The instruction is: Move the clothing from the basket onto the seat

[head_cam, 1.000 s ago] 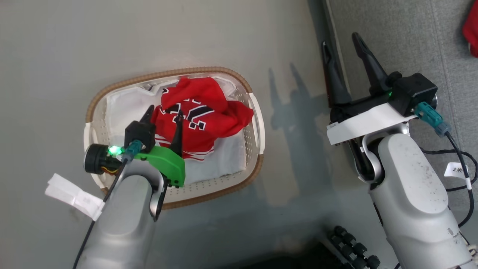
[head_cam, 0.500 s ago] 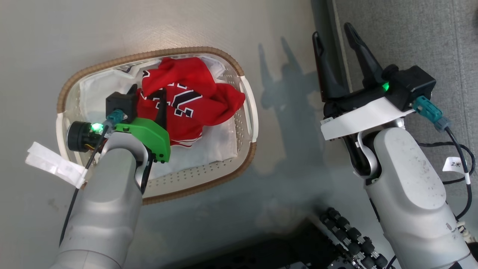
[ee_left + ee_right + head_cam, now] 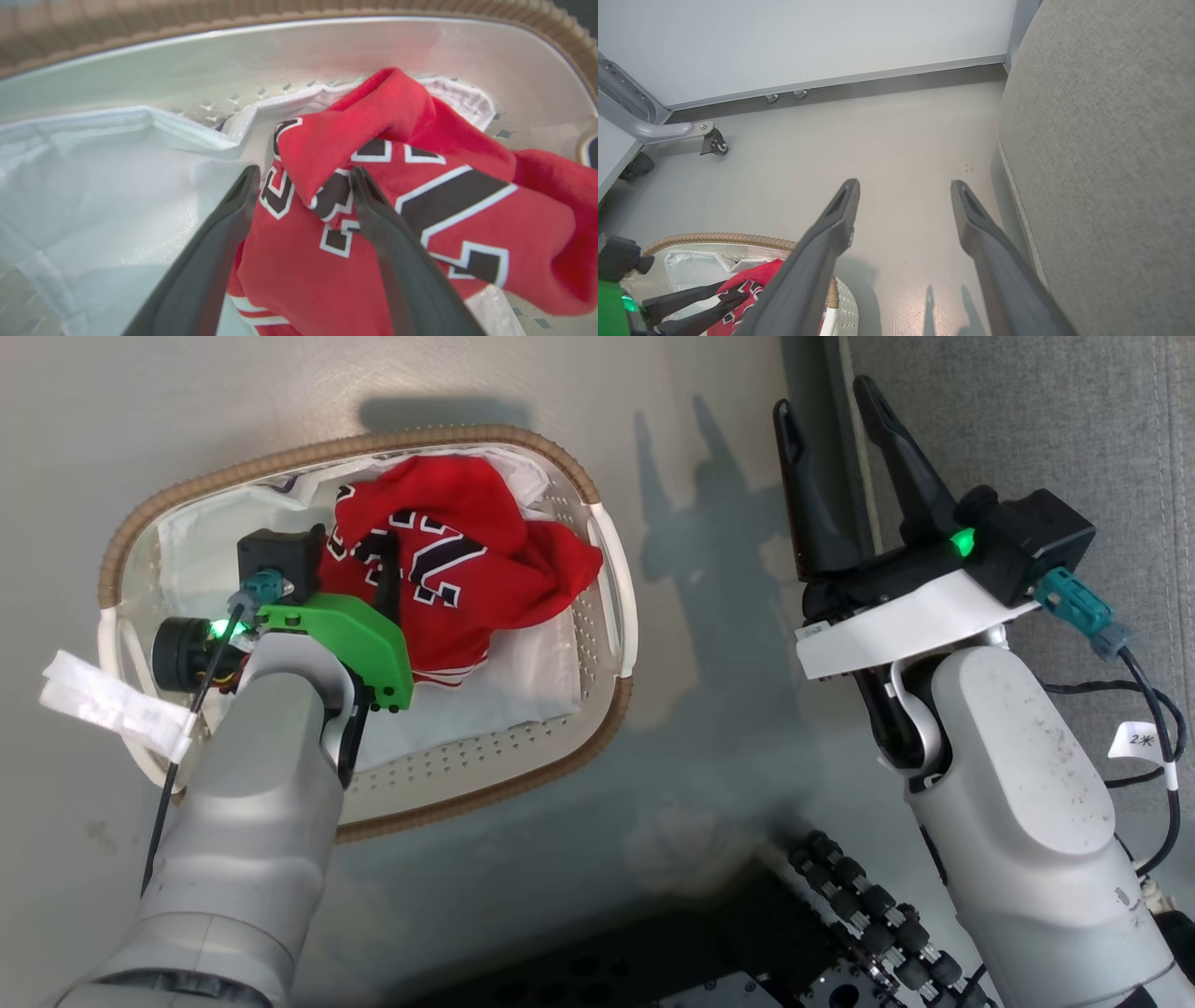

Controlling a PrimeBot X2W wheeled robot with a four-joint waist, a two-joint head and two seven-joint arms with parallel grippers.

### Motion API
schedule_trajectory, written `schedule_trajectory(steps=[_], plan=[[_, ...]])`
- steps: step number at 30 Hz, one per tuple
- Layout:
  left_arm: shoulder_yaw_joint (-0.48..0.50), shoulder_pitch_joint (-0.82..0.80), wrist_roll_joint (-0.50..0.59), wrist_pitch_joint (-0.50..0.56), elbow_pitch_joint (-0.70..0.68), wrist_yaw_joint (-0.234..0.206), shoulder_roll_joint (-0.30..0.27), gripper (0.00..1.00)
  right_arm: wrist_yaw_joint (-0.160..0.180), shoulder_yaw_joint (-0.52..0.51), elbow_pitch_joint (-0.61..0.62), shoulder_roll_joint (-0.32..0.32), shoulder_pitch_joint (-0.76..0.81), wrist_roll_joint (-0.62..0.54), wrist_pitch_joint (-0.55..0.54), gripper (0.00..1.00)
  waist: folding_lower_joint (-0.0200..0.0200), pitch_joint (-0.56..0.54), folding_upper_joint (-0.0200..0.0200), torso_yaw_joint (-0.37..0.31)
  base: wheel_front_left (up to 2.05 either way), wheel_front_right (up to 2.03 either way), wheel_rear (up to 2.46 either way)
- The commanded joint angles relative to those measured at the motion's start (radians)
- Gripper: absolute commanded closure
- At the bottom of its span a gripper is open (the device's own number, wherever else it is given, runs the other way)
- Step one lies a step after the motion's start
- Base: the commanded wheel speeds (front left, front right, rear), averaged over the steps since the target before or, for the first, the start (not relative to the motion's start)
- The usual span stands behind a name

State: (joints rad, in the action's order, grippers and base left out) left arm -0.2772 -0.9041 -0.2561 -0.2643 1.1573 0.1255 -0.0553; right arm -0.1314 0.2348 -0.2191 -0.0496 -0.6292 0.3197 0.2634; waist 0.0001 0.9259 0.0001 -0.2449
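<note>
Grey smooth floor [image 3: 392, 392] carries the laundry basket [image 3: 280, 455], w/ the grey sofa seat [image 3: 1027, 420] off to the basket's right, a strip of floor btwn them. Red jersey [image 3: 485, 569] lies crumpled inside the basket on the white liner sheet [image 3: 93, 196], bunched toward the basket's far side.

L gripper [image 3: 304, 172] is down inside the basket, fingers spread, straddling a raised fold of the jersey by the numerals. One finger sits at the fabric's edge over the liner, the other lies on the red cloth. No pinch yet. Prob. placed so because a raised fold gives the fingers something to bite w/o catching the liner.

R gripper [image 3: 823, 397] hangs outside the basket, to its right, by the seat's edge. Its fingers are spread and hold nothing, prob. parked clear of the L arm's lift path.
</note>
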Motion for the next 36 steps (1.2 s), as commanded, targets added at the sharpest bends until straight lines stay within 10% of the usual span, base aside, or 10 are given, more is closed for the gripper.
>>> schedule_trajectory(steps=[1,33,34,35,36], plan=[[-0.017,-0.023,-0.015,0.0,0.009,0.005,-0.005,0.0,0.001,0.001,0.003,-0.004,-0.015,0.007,0.002,0.0,-0.0001,0.008,-0.0001,-0.005,0.0,0.0,0.0],[-0.369,-0.119,-0.274,0.122,0.088,0.006,-0.028,0.0,0.001,-0.006,0.032,-0.004,0.004,-0.015,0.002,0.0,-0.0001,0.052,-0.0001,0.0,0.0,0.0,0.0],[-0.375,-0.123,-0.275,0.127,0.093,0.006,-0.03,0.07,0.001,-0.008,0.032,-0.004,0.003,-0.016,0.002,0.0,-0.0001,0.053,-0.0001,0.0,0.0,0.0,0.0],[-0.38,-0.123,-0.278,0.132,0.096,0.006,-0.029,0.37,0.001,-0.008,0.033,-0.004,0.003,-0.017,0.002,0.0,-0.0001,0.053,-0.0001,0.0,0.0,0.0,0.0],[-0.391,-0.124,-0.275,0.136,0.098,0.006,-0.028,0.87,0.001,-0.008,0.034,-0.004,0.004,-0.016,0.002,0.0,-0.0001,0.053,-0.0001,0.0,0.0,0.0,0.0]])
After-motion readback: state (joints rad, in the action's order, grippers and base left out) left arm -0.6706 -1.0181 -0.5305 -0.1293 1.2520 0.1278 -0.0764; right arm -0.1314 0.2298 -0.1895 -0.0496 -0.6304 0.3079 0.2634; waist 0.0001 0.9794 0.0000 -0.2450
